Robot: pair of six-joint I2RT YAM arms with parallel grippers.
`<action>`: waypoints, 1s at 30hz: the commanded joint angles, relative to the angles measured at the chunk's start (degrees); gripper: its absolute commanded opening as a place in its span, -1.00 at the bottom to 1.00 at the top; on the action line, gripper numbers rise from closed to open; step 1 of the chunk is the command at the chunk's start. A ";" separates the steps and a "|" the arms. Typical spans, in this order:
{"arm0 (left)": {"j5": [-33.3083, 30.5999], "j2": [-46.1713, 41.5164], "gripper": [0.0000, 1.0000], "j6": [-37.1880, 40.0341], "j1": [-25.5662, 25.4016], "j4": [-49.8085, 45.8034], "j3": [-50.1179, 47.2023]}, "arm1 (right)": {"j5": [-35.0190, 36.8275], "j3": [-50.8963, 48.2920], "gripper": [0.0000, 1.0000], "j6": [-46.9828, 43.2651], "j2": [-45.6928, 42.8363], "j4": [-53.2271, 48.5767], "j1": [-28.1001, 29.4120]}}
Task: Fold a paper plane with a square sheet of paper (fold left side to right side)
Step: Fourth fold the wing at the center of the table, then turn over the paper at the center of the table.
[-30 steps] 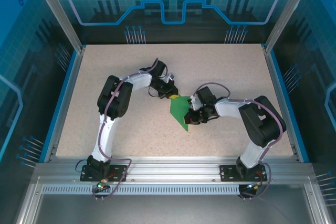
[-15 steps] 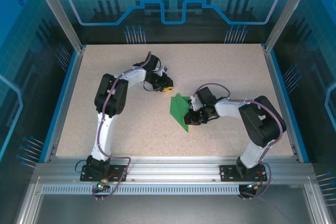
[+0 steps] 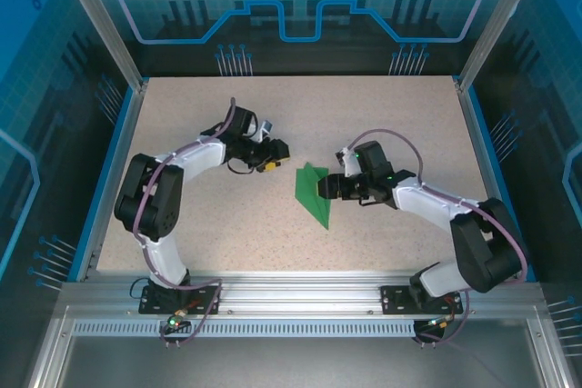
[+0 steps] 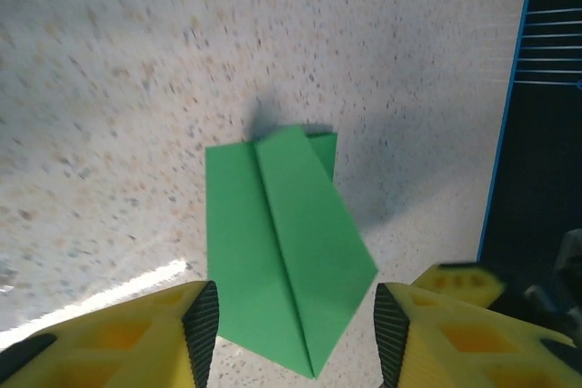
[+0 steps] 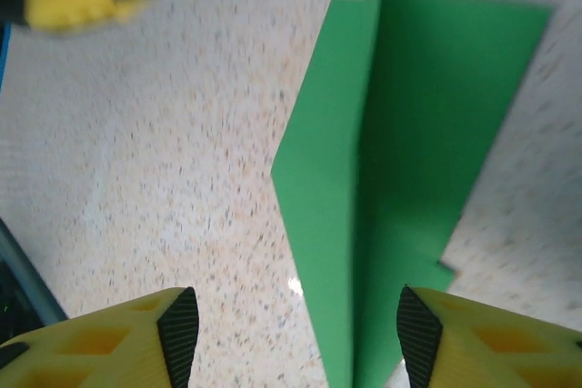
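- The paper plane point(image 3: 313, 194) lies flat at the frame centre
- Your left gripper point(image 3: 275, 161), upper left of it, and your right gripper point(image 3: 325, 187), at its right edge, both stand open and empty
- I think you should press evenly along the centre crease

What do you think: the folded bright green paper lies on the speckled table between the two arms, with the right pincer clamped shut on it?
Not quite. The right pincer is open, jaws apart, not gripping the folded bright green paper, as the right wrist view shows. The paper does lie on the speckled table, as you say.
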 commanded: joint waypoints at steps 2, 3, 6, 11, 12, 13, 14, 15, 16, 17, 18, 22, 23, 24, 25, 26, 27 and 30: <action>3.38 2.36 0.05 -4.27 -4.82 5.33 -2.07 | 2.70 -1.54 0.29 -1.11 -0.51 2.17 -1.98; 3.50 3.61 0.05 -4.64 -5.73 5.61 -1.44 | 2.97 -1.85 0.29 -0.84 -0.54 2.51 -2.04; 4.23 7.63 0.04 -5.44 -7.50 5.61 1.48 | 2.79 -3.61 0.30 0.56 -1.10 5.02 -2.05; 3.84 12.32 -0.04 -4.62 -9.03 2.29 6.30 | 2.10 -4.92 0.26 0.96 -1.33 5.28 -2.06; 3.69 13.06 -0.07 -4.53 -9.17 1.57 6.86 | 1.85 -5.22 0.25 1.07 -1.36 5.40 -2.05; 3.70 13.73 -0.07 -4.61 -9.29 1.36 7.27 | 1.59 -5.51 0.25 1.13 -1.42 5.64 -2.07; 3.62 14.27 -0.08 -4.76 -9.45 1.09 7.52 | 1.29 -5.65 0.26 1.15 -1.15 5.75 -2.08; 3.60 14.56 -0.08 -4.84 -9.41 1.07 7.61 | 0.74 -5.51 0.26 0.97 -0.61 5.91 -2.14; 3.60 14.69 -0.08 -4.88 -9.54 1.15 7.60 | 0.06 -5.13 0.25 0.79 0.34 6.00 -2.21; 3.30 14.76 -0.08 -4.88 -9.53 1.07 7.53 | -0.66 -4.66 0.24 0.79 1.43 6.30 -2.23; 3.12 14.67 -0.07 -4.80 -9.53 1.07 7.57 | -1.57 -4.16 0.23 0.85 2.44 6.97 -2.20; 2.72 14.98 -0.04 -4.35 -9.48 0.13 8.04 | -4.42 -1.50 0.16 1.39 7.07 9.15 -2.23; 2.76 15.14 -0.03 -4.40 -9.55 0.10 8.18 | -4.51 -0.91 0.15 1.53 7.91 9.34 -2.16; 2.80 15.33 -0.03 -4.48 -9.56 0.09 8.19 | -4.75 -0.38 0.14 1.57 8.90 9.54 -2.22; 2.89 15.45 -0.02 -4.49 -9.56 0.06 8.35 | -4.75 0.39 0.11 1.54 9.84 9.37 -2.22; 2.85 15.55 -0.01 -4.35 -9.55 0.01 8.43 | -4.80 0.93 0.06 1.59 10.59 9.42 -2.22; 2.80 15.55 0.00 -4.39 -9.55 -0.04 8.43 | -5.01 1.38 -0.01 1.51 11.37 9.23 -2.24; 2.70 15.55 0.02 -4.24 -9.51 -0.19 8.49 | -4.63 2.59 -0.28 1.42 12.97 8.12 -2.34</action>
